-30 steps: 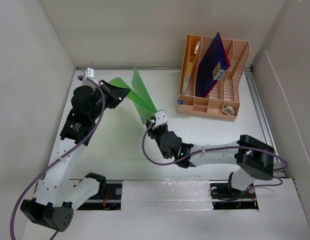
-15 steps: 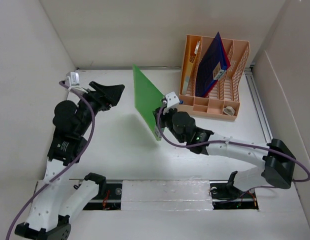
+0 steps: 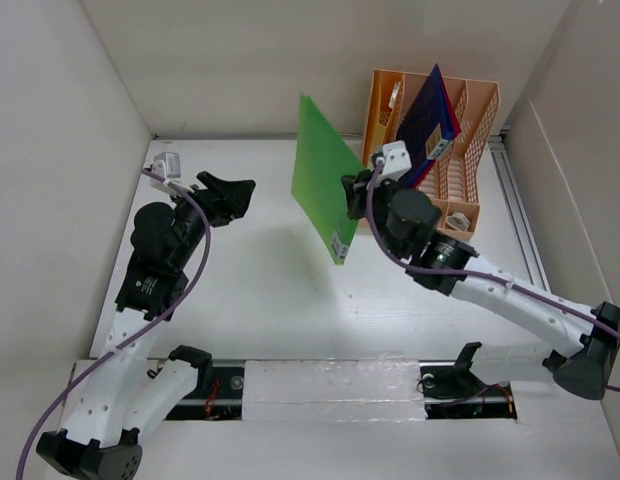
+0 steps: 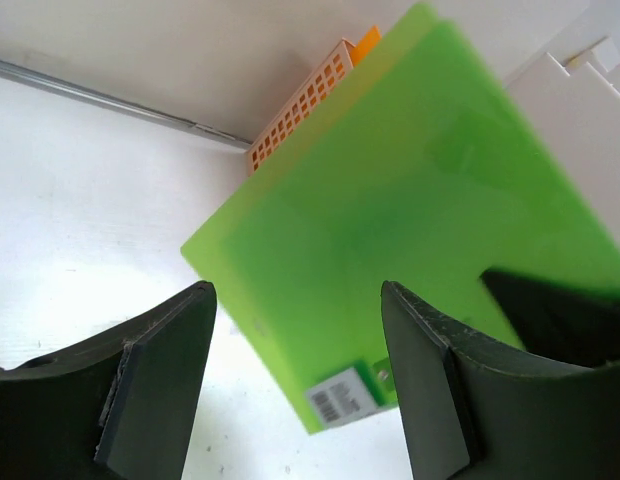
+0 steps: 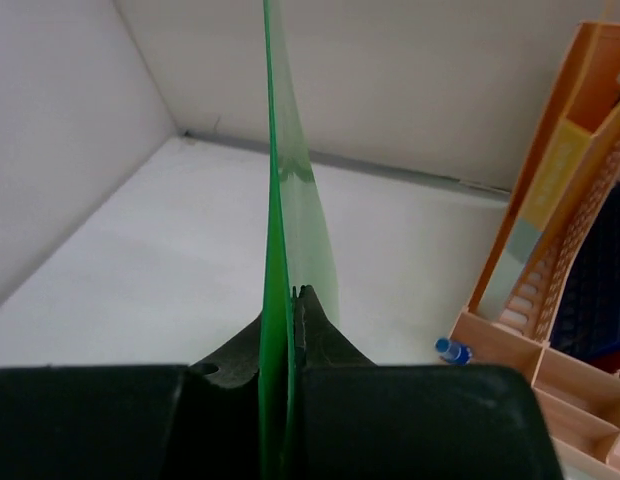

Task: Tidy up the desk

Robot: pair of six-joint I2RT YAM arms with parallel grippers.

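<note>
A green folder [image 3: 325, 175] hangs upright and tilted above the white desk [image 3: 250, 290], clear of its surface. My right gripper [image 3: 350, 212] is shut on the folder's lower right edge. The right wrist view shows the folder [image 5: 275, 200] edge-on, pinched in the right gripper [image 5: 292, 300]. My left gripper [image 3: 233, 187] stands open at the back left, apart from the folder and holding nothing. In the left wrist view the folder [image 4: 410, 200] with its barcode sticker fills the background beyond the left gripper [image 4: 297, 290].
A peach slotted file rack [image 3: 480, 110] stands at the back right, just right of the folder, with a dark blue folder [image 3: 430, 125] leaning in it. Its small front trays hold bits. A small blue cap [image 5: 452, 350] lies by the rack [image 5: 580, 200]. White walls surround the desk; a taped rail [image 3: 330, 385] runs along the near edge.
My left gripper has let go of the green folder, opened and drawn back to the left. My right arm has lifted the folder and carried it back and right, toward the rack.
</note>
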